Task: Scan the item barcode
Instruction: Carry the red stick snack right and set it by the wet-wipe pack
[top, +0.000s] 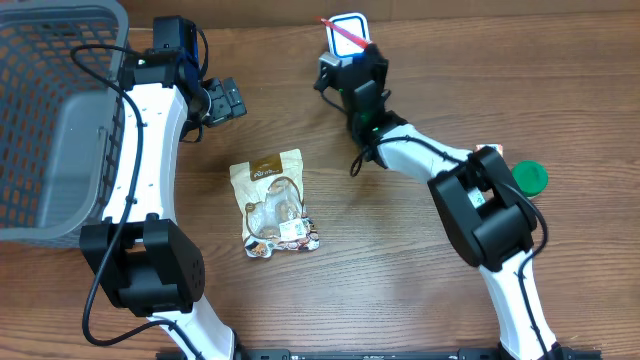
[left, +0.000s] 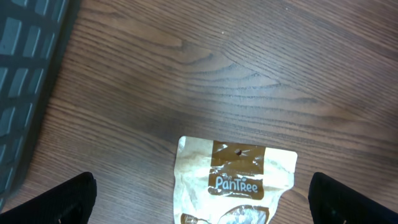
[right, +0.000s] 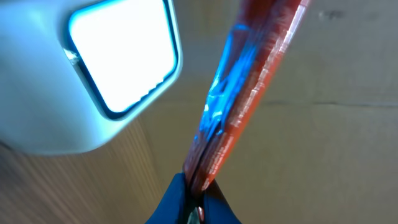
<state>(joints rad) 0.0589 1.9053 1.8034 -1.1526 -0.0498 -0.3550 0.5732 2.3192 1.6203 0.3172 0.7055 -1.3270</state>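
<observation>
My right gripper (top: 362, 58) is shut on the lower edge of a thin red packet (top: 344, 34), holding it up beside the white scanner (top: 349, 24) at the table's far side. The right wrist view shows the red packet (right: 252, 87) edge-on, rising from the gripper (right: 199, 190), with the scanner's lit window (right: 121, 59) to its left; no barcode is visible. My left gripper (top: 224, 100) stands open and holds nothing. In the left wrist view its dark fingertips (left: 65, 200) flank the top of a tan snack pouch (left: 236, 177) on the table below.
The snack pouch (top: 272, 200) lies flat at the table's middle. A grey mesh basket (top: 45, 120) fills the far left. A green lid (top: 528, 178) sits at the right, beside the right arm.
</observation>
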